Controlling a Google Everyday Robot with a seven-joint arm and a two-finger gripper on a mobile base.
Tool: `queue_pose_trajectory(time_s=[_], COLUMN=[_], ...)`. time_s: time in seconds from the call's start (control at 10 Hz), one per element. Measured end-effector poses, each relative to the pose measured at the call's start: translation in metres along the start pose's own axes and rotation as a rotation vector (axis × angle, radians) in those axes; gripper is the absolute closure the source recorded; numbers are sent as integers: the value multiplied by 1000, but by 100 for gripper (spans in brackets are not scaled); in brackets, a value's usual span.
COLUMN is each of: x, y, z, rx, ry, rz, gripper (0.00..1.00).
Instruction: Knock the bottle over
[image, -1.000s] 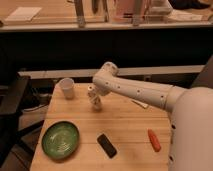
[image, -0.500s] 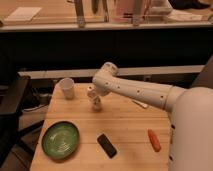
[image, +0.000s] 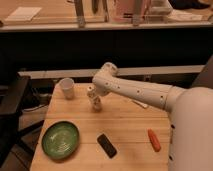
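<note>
My gripper is small, slim and pale, held a little tilted above the wooden table, to the right of the white cup. My white arm reaches in from the right, and the gripper is at its end, partly hidden by the wrist. The gripper's upper part merges with the wrist.
A green plate lies at the front left. A flat black slab lies at the front middle. An orange carrot-like object lies at the front right. A dark chair stands left of the table.
</note>
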Motion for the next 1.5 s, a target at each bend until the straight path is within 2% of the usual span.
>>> queue_pose_trajectory(time_s=[1.5], x=[0], y=[-2], z=[4], rx=[5], ry=[-3], rz=[4], gripper=[100])
